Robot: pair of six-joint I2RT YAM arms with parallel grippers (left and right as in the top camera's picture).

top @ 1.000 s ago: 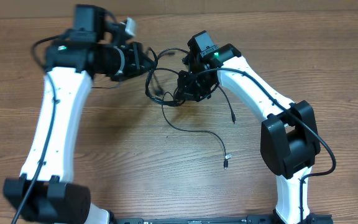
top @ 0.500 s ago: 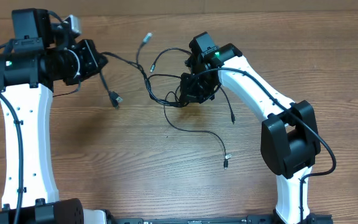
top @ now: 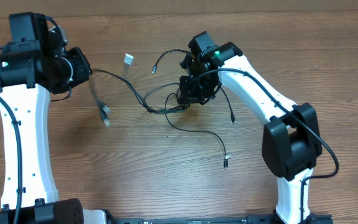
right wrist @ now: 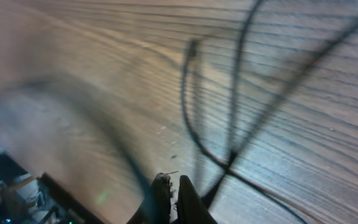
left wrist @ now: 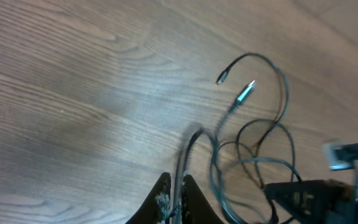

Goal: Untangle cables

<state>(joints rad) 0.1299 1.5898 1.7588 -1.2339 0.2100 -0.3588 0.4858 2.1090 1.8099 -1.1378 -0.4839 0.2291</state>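
The cables are thin black wires knotted at mid-table. My left gripper at the upper left is shut on one strand, which stretches right to the knot. A plug end hangs below it. My right gripper is shut on the knot, and its closed jaws sit well above the wood with blurred strands crossing in front. Other plug ends lie loose at the upper middle, beside it and at the front. Two plugs show in the left wrist view.
The wooden table carries both white arms, whose bases are at the front left and front right. One short strand ends by the right forearm. The right gripper shows dark in the left wrist view.
My left arm swung far left, away from the right gripper, drawing a strand out of the knot. The loops pulled tighter. A grey plug moved down and left. The right arm stayed put.
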